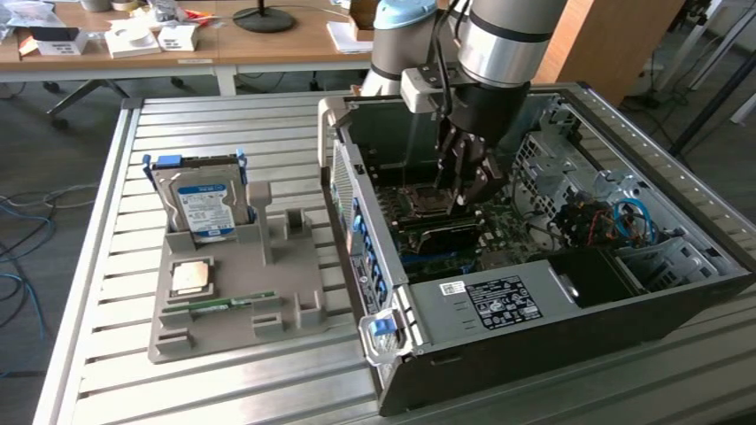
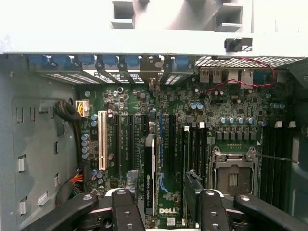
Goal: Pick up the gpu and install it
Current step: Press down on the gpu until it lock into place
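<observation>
Black gpu point(image 2: 150, 178) stands edge-on in a motherboard point(image 2: 231, 115) slot, white DELL lettering point(image 2: 168, 211) beside its end. Gripper point(image 2: 164, 198) jaws straddle it, spread wide, at the exterior view's centre.

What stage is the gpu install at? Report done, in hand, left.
Done: the thin black gpu card stands edge-on in a motherboard slot inside the open computer case. In hand: the end effector hovers over it, with fingers apart on either side, not clamped. Left: whether the card is fully seated cannot be told, so the install is not confirmed.
</observation>
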Controlling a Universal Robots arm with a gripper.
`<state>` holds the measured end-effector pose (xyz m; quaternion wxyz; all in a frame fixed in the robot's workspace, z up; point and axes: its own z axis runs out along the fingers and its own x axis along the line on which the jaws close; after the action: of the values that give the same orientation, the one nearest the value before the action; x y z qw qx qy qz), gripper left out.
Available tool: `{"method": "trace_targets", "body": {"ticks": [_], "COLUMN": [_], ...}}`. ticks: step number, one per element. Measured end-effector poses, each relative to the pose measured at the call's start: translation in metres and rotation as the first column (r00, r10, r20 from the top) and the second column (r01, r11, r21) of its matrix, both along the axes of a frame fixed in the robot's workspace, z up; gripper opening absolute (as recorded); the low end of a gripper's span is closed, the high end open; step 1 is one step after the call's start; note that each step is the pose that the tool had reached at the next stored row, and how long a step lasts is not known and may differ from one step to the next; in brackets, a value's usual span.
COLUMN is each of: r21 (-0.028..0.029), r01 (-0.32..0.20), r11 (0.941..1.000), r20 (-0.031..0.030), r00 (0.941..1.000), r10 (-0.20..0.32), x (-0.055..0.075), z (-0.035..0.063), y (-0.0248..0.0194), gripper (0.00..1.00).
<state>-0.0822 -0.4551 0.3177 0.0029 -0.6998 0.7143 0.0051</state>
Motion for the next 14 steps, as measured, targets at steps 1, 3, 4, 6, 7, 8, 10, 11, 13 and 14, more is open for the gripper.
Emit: {"method": "trace_targets", "body": {"ticks": [1,3,4,6,7,8,10,11,13,14], "r21": [0.0001,0.0000,0.0000,0.0000,0.0000,0.0000,0.0000,0.0001,0.0000,0.0001], "r01": [0.000,0.000,0.000,0.000,0.000,0.000,0.000,0.000,0.000,0.000], "r11": [1.0000,1.0000,1.0000,1.0000,1.0000,1.0000,1.0000,1.0000,1.0000,1.0000], "r20": [0.0000,0.0000,0.0000,0.0000,0.0000,0.0000,0.0001,0.0000,0.0000,0.0000], "r00": [1.0000,1.0000,1.0000,1.0000,1.0000,1.0000,1.0000,1.0000,1.0000,1.0000], "r10": [0.000,0.000,0.000,0.000,0.000,0.000,0.000,0.000,0.000,0.000], "x": [0.0000,0.0000,0.0000,0.0000,0.0000,0.0000,0.0000,0.0000,0.0000,0.0000], "z": [0.0000,0.0000,0.0000,0.0000,0.0000,0.0000,0.0000,0.0000,0.0000,0.0000], "y": [0.0000,0.0000,0.0000,0.0000,0.0000,0.0000,0.0000,0.0000,0.0000,0.0000], "gripper": [0.51,0.51,0.51,0.50,0.50,0.44,0.32,0.32,0.26,0.20]}}
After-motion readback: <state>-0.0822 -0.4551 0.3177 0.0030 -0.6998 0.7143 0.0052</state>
